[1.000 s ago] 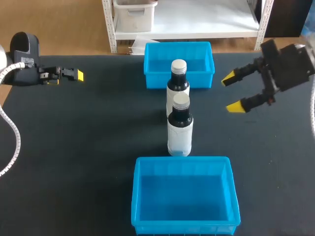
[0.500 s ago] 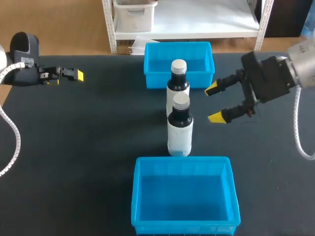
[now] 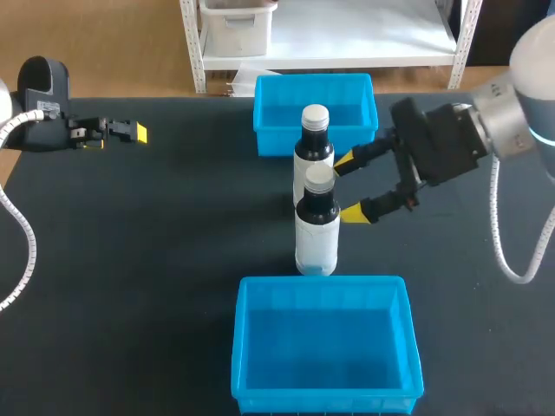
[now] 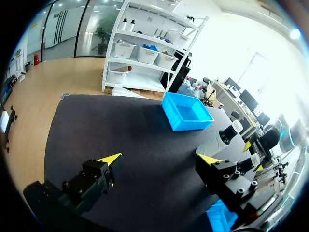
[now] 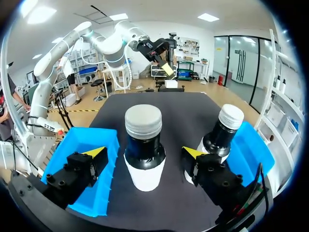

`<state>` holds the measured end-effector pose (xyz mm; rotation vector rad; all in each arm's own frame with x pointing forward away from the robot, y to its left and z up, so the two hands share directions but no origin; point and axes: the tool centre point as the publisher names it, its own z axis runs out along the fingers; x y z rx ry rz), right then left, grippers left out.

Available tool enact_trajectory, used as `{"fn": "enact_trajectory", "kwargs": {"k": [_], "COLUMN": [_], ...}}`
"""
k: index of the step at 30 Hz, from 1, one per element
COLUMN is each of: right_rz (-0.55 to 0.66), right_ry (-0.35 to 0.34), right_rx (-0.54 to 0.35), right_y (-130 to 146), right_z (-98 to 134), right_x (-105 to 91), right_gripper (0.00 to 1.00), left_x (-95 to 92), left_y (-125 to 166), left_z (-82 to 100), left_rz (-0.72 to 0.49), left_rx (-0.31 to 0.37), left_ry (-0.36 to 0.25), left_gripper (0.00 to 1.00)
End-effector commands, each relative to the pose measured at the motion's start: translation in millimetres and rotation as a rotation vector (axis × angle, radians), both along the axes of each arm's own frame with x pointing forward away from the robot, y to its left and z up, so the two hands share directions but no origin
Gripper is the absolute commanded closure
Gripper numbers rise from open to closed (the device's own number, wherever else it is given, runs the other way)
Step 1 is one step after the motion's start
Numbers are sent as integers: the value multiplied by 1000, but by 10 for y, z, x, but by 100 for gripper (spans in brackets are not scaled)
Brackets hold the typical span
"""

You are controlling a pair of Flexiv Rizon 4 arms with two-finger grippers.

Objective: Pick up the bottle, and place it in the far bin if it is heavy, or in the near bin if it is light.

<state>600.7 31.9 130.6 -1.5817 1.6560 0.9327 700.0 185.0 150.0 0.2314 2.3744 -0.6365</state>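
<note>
Head view: near bottle (image 3: pixel 317 227) half hides far bottle (image 3: pixel 313 143); right end effector (image 3: pixel 348 186) spread wide, holding nothing.

The near bottle (image 3: pixel 317 227) and far bottle (image 3: pixel 313 146), dark with white caps, stand upright between the blue far bin (image 3: pixel 276 113) and near bin (image 3: pixel 321 347).

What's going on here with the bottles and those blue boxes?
The right gripper is open and lined up with the neck of the nearer bottle, not gripping it yet. A second bottle stands just behind. Both stand between the far bin and the near bin. The left gripper sits open, off to the side.
</note>
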Motion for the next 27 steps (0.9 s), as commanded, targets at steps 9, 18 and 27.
{"fn": "enact_trajectory", "kwargs": {"k": [9, 18, 27], "right_rz": [8, 9, 4], "right_ry": [12, 27, 41], "right_rx": [8, 15, 31], "right_y": [194, 323, 384], "right_z": [-34, -75, -97], "right_x": [8, 13, 20], "right_gripper": [0, 0, 0], "left_x": [0, 0, 0], "left_y": [0, 0, 0], "left_z": [0, 0, 0], "left_rz": [0, 0, 0], "left_rx": [0, 0, 0], "left_ry": [0, 0, 0], "left_gripper": [0, 0, 0]}}
